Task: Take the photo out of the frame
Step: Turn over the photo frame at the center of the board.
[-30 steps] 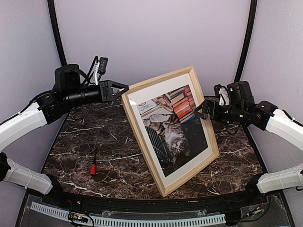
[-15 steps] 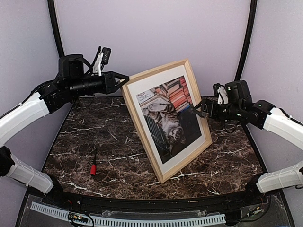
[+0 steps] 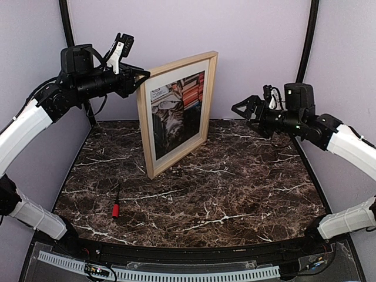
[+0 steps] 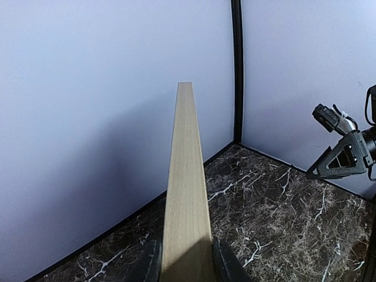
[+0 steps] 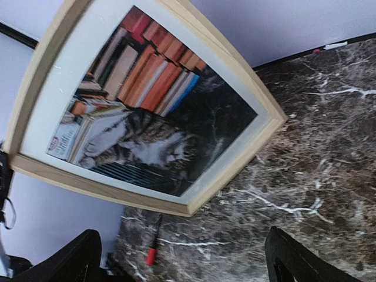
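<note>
The frame (image 3: 143, 129), thin light wood, stands upright on one short edge at the back left of the marble table, its face turned to the right. The photo (image 3: 176, 111) of the cat and red-orange books sits inside it behind a white mat. My left gripper (image 3: 140, 78) is shut on the frame's top left corner; in the left wrist view the wooden edge (image 4: 186, 194) runs up between the fingers (image 4: 147, 264). My right gripper (image 3: 242, 111) is open and empty, well to the right of the frame. The right wrist view shows the frame (image 5: 88, 185) and the photo (image 5: 147, 117) ahead.
A small tool with a red handle (image 3: 116, 208) lies on the table's left front part and also shows in the right wrist view (image 5: 151, 255). The table (image 3: 235, 188) is dark marble, with lilac walls close behind and at the sides.
The left gripper lifted and swung the frame back and to the left, from leaning to upright. The right gripper left the frame's right edge, rose and now stands open apart from it.
</note>
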You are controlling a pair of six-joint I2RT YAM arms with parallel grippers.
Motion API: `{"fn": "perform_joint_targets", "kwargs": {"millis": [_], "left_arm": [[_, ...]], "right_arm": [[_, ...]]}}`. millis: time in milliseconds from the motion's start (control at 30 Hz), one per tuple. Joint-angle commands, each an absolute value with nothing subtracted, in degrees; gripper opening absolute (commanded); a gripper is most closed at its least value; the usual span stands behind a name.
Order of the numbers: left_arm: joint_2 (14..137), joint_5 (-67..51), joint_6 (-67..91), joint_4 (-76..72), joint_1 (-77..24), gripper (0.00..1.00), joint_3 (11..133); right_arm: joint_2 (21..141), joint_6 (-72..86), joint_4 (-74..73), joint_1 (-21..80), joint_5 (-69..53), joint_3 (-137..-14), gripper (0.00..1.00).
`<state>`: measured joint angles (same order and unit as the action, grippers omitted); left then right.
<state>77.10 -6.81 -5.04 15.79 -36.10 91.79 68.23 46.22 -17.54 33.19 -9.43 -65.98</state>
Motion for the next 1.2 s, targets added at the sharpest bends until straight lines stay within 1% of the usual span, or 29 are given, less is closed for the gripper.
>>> {"fn": "perform_joint_targets", "kwargs": {"millis": [0, 133, 267, 400, 600, 800, 933, 1033, 1167], "left_arm": [[74.1, -13.0, -6.1, 9.1, -38.6, 0.00, 90.5], [73.9, -9.8, -5.9, 5.2, -44.0, 0.00, 84.2], [75.0, -5.0, -6.9, 2.7, -50.1, 0.00, 80.9], [77.3, 0.2, -8.1, 0.4, -56.6, 0.00, 79.1], [82.7, 6.9, -9.9, -2.8, -62.8, 0.00, 78.6], [88.0, 10.4, -11.3, -4.1, -67.3, 0.00, 78.5], [90.4, 11.5, -11.4, -5.3, -70.9, 0.00, 77.7], [92.1, 12.9, -12.0, -6.0, -73.6, 0.00, 77.1], [93.9, 15.1, -12.2, -7.1, -77.5, 0.00, 74.6]], "right_arm": [[65.9, 59.8, -6.1, 33.0, -16.3, -63.2, 0.99], [65.8, 69.8, 1.1, 33.6, -18.2, -59.8, 0.99], [66.1, 72.0, 0.2, 34.6, -18.8, -63.3, 0.99], [64.2, 74.1, -4.6, 35.5, -17.0, -65.5, 0.99], [57.7, 78.3, -5.8, 36.0, -14.9, -60.1, 0.98], [51.4, 77.9, -13.1, 35.8, -9.2, -58.6, 0.98], [51.6, 77.2, -19.5, 35.4, -8.6, -58.4, 0.98], [50.8, 78.4, -22.3, 35.3, -8.7, -56.0, 0.91], [45.9, 80.8, -23.3, 35.2, -6.8, -51.2, 0.70]]}}
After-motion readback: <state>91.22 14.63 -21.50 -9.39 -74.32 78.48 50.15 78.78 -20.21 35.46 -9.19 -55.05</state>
